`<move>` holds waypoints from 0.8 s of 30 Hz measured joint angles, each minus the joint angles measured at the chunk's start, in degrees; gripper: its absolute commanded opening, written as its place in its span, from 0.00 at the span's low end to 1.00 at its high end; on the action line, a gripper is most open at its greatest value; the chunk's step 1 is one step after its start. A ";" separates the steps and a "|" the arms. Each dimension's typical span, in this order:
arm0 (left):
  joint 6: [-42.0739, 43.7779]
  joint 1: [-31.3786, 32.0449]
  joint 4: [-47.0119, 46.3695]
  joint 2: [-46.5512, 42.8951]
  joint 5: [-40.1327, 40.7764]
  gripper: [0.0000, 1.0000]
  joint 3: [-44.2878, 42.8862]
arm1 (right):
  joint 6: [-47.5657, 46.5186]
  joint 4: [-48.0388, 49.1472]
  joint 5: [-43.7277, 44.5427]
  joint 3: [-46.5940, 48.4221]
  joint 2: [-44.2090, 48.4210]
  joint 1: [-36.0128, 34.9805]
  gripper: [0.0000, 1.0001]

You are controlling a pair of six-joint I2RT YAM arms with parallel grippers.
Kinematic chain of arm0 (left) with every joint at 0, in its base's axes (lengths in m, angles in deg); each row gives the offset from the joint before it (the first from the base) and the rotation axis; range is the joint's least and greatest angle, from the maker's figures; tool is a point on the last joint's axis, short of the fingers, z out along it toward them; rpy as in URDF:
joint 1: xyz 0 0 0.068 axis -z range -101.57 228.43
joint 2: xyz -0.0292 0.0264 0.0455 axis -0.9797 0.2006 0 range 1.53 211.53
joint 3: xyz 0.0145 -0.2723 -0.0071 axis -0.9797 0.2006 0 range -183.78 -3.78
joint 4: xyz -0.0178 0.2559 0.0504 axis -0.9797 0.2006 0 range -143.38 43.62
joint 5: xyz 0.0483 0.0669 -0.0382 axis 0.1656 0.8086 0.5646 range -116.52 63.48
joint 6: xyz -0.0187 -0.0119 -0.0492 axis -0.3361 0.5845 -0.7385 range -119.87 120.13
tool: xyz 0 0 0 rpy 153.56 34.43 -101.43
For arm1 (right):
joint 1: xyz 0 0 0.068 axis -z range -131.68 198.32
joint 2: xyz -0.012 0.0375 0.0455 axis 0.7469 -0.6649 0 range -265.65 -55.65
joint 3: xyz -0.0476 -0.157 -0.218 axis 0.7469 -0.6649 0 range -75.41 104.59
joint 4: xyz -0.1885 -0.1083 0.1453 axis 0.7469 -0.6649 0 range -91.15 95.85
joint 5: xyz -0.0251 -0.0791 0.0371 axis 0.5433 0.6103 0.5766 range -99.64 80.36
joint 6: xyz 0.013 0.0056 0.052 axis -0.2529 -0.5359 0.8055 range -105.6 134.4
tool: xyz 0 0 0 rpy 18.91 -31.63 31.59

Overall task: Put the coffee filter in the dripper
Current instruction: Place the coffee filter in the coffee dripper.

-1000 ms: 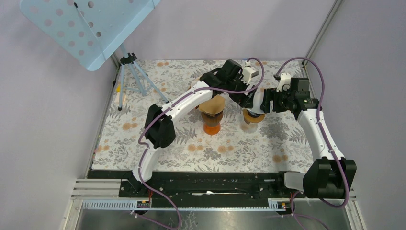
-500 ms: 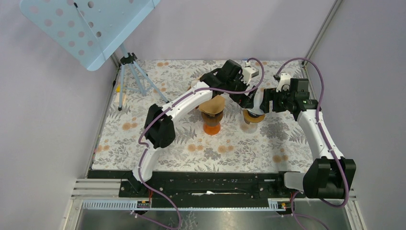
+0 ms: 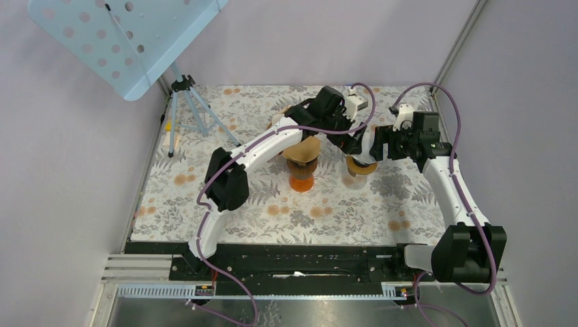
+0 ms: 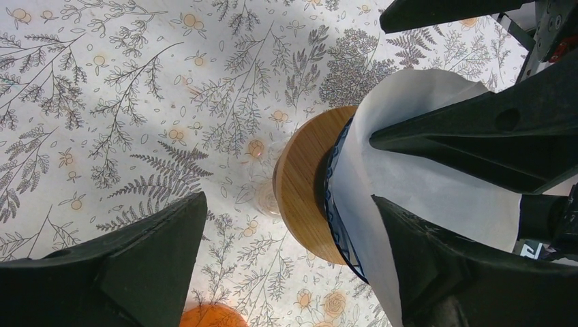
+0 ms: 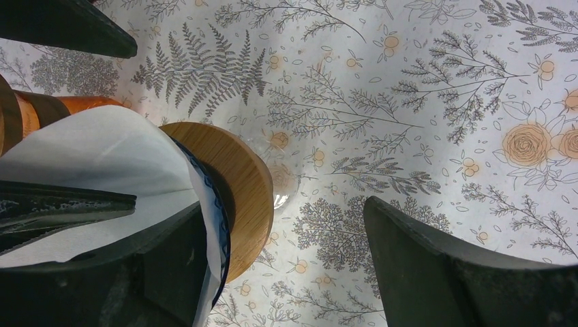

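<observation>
The dripper (image 3: 360, 167) is a glass vessel with a wooden collar (image 4: 307, 197) (image 5: 242, 197), standing right of the table's middle. A white coffee filter (image 4: 422, 184) (image 5: 102, 153) sits in its blue-edged cone. My left gripper (image 4: 287, 199) is open and straddles the dripper's rim, with one finger against the inside of the filter. My right gripper (image 5: 283, 204) is open too and straddles the opposite rim, one finger (image 5: 157, 262) inside the filter. In the top view both grippers (image 3: 351, 139) (image 3: 373, 148) crowd over the dripper and partly hide the filter.
Just left of the dripper stands an orange holder (image 3: 301, 180) topped with brown filters (image 3: 305, 150). A tripod (image 3: 187, 102) carrying a light-blue perforated panel (image 3: 123, 41) stands at the back left. Walls close the table on the left, back and right.
The left wrist has stayed in place over the dripper. The right arm and the dripper have not visibly moved.
</observation>
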 measured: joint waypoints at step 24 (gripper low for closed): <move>0.72 0.00 1.90 0.00 1.01 0.99 -1.05 | 0.63 -6.34 -1.66 6.29 0.26 0.00 0.86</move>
